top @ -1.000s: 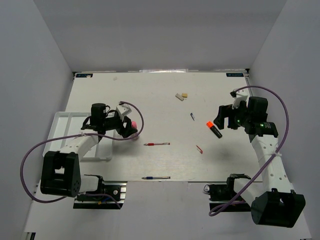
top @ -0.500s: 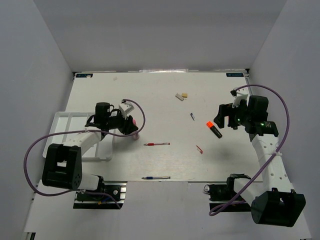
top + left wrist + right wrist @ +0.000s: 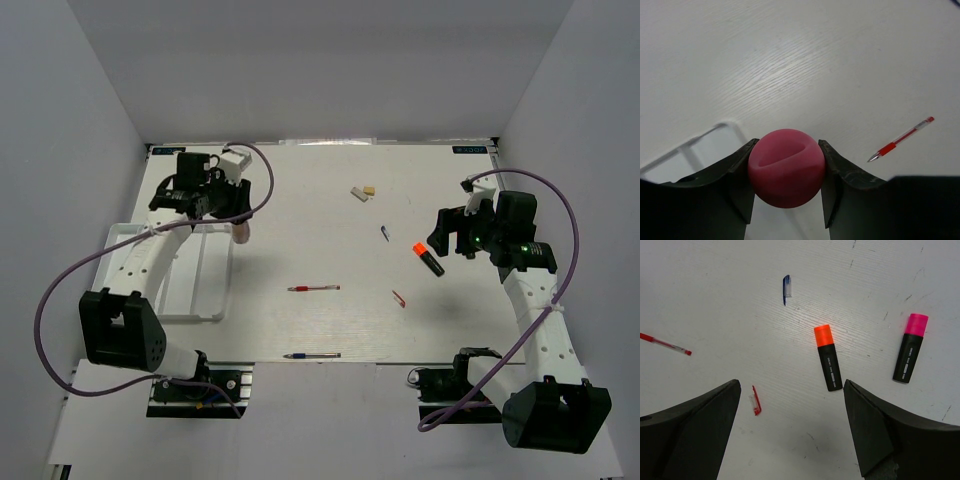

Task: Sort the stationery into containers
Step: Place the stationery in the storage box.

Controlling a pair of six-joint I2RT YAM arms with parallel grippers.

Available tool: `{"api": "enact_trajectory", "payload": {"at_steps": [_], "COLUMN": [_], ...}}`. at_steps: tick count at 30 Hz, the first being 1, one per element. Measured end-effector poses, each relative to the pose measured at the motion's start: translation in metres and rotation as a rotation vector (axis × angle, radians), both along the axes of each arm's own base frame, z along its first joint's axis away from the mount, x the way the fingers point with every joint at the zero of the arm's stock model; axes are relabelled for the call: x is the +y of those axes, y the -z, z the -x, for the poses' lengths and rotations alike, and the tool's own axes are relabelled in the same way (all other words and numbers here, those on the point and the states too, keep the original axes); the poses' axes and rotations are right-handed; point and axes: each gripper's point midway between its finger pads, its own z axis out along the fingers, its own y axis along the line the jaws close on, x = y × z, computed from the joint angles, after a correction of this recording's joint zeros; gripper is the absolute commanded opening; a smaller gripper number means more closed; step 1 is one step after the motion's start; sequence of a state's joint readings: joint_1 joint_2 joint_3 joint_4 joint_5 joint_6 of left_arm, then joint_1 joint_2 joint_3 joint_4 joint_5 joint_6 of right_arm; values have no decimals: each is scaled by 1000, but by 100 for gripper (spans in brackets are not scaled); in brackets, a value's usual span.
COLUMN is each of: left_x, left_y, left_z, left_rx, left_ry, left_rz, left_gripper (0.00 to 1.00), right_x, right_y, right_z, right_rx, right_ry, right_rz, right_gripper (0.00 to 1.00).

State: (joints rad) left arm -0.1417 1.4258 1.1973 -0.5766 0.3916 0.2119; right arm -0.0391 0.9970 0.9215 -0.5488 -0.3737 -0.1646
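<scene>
My left gripper (image 3: 240, 222) is shut on the pink-capped tube (image 3: 786, 167), held above the far right corner of the white divided tray (image 3: 190, 317). The tray's rim (image 3: 704, 138) shows just beyond the cap. A red pen (image 3: 314, 288) lies mid-table and shows in the left wrist view (image 3: 900, 139). My right gripper (image 3: 790, 386) is open and empty, above an orange-capped highlighter (image 3: 829, 365), with a pink-capped highlighter (image 3: 910, 347) to its right. In the top view the right gripper (image 3: 441, 238) hovers just beyond the orange highlighter (image 3: 428, 260); the pink one is hidden there.
A white eraser (image 3: 358, 193) and a tan eraser (image 3: 369, 189) lie at the far middle. A blue pen (image 3: 312, 355) lies near the front edge. A loose blue cap (image 3: 786, 288) and a red cap (image 3: 756, 401) lie left of the orange highlighter.
My left arm has swung from beside the red pen toward the far left, carrying the pink-capped tube to the tray's far corner. The right arm has not moved.
</scene>
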Motion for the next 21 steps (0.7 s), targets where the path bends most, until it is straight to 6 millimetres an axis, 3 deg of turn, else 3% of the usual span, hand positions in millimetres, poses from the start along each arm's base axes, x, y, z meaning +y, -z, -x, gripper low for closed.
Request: {"api": "enact_trajectory", "payload": {"at_steps": [3,6,13,21], "left_x": [25,56,154,266], "left_y": [-10,-5,16,21], "left_z": [1,12,37,39], "left_rx": [22,99,326,470], "left_ry": [-78,-151,-319,-455], "left_rz": [-106,-225,-515,-675], "left_gripper": [0,0,0,0], "right_x": [1,1,4,5], "right_y": [0,-1,-2,-3], "right_z": [0,0,0,0], "right_rx": [0,-2,-7,-9], "right_ry": [-3,-5,-17,-26], "right_rz": [-2,-4,-14,-21], "right_gripper": [89,89,89,89]}}
